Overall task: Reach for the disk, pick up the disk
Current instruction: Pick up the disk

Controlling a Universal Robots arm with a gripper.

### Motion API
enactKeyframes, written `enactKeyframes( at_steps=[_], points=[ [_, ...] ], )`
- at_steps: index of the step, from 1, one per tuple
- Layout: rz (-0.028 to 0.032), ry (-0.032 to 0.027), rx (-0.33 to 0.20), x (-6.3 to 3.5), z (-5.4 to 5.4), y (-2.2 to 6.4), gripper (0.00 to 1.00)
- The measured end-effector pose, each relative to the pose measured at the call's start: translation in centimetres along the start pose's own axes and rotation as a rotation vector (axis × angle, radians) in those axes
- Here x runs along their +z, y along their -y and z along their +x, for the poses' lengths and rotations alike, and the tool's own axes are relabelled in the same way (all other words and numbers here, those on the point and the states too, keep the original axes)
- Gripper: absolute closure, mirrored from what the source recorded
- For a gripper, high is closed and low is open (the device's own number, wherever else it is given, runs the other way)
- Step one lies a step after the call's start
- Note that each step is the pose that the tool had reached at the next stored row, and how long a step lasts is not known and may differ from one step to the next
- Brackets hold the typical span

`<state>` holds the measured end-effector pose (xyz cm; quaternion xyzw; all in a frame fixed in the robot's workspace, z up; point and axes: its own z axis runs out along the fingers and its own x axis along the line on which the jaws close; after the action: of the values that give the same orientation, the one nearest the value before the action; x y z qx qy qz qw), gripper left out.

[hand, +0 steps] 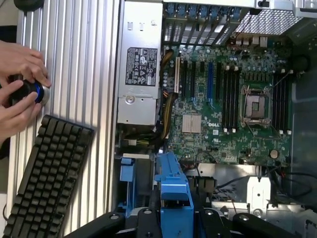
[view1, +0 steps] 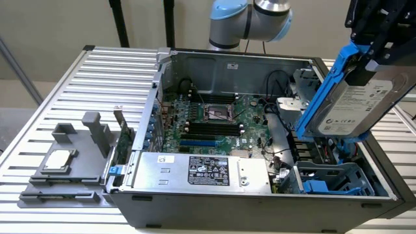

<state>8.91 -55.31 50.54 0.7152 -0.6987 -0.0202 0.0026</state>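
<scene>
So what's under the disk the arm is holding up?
The disk, clamped in the gripper, hangs tilted above the open computer case. Below it sit blue drive bays and cables. The case floor right behind the disk is covered.

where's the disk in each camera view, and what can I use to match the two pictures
Exterior view: the disk hangs tilted in the gripper, above the open case's drive bay on that view's right.
Wrist view: its blue carrier edge runs between the gripper's fingers.
Shared landmark: the power supply's black label.
</scene>
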Motion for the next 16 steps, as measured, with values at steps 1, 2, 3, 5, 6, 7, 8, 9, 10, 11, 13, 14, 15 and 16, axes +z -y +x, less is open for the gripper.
enactKeyframes(
  at_steps=[1,2,3,5,6,7,8,9,10,11,13,14,15,16],
  points=[
    [-0.0005,0.0,0.0,-0.02,0.2,0.22,0.67],
    [-0.001,0.0001,0.0,-0.03,0.4,0.43,0.67],
    [-0.0014,0.0001,0.0,-0.05,0.7,0.63,0.67],
    [-0.0022,0.0001,0.0,-0.08,1.1,0.99,0.67],
    [-0.0023,0.0002,0.0,-0.08,1.4,1.13,0.67],
    [-0.0024,0.0001,0.0,-0.1,1.6,1.26,0.67],
    [-0.0024,0.0001,0.0,-0.1,1.9,1.36,0.67],
    [-0.0025,0.0,0.0,-0.12,2.1,1.42,0.67],
    [-0.0025,0.0001,0.0,-0.13,2.4,1.49,0.67],
    [-0.0025,0.0002,0.0,-0.13,2.7,1.56,0.67],
    [-0.0024,0.0001,0.0,-0.12,3.1,1.73,0.67],
    [-0.0024,0.0002,0.0,-0.12,3.1,1.78,0.67],
    [-0.0024,0.0,0.0,-0.13,3.1,1.78,0.67],
    [-0.0024,0.0002,0.0,-0.12,3.1,1.78,0.67]
  ],
)
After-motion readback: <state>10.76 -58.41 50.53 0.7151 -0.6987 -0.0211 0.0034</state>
